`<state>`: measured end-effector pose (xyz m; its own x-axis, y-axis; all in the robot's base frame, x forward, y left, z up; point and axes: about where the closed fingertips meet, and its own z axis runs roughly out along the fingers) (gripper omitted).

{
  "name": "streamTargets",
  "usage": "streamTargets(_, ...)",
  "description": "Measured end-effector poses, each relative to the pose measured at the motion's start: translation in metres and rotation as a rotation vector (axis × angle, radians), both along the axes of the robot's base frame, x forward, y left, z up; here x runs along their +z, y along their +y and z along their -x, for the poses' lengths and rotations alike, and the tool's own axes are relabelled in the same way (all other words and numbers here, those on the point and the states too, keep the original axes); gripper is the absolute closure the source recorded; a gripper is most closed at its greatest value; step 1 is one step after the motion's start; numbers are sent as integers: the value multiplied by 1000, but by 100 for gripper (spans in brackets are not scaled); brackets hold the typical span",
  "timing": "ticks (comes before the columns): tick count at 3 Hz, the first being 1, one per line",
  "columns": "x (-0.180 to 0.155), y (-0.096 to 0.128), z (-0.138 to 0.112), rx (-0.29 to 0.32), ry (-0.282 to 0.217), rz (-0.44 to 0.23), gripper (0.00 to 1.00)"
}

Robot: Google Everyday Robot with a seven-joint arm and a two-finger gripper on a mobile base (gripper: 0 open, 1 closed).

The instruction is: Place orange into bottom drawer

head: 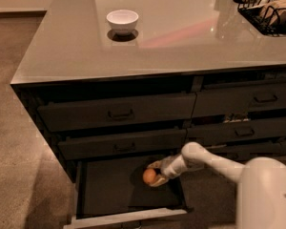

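orange [149,176] in claw [154,174] above bottom drawer [109,192]

You're looking at 1 orange [149,176], 1 gripper [155,175] clasping it over the near-left bottom drawer [109,191], the only one standing open. You're also seeing 2 shut drawers [119,112] above it, 2+ right-col. drawers [248,98], and on top 1 white bowl [122,20] far left and 1 wire basket [269,14] far right.

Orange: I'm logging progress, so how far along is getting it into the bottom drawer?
Done: the bottom drawer stands open. In hand: the gripper, reaching inside the drawer, holds the orange between its jaws over the dark floor. Left: letting go and pulling the arm out.
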<state>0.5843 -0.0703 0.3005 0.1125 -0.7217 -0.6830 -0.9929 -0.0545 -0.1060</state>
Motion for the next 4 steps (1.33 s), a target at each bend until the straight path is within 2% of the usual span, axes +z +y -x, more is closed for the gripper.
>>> streamTargets(1,-28,31,-2,30,6,14,100)
streamTargets(2,-43,54,1,62,11,29,97)
streamTargets(4,-45,57,4,67,17,26,51)
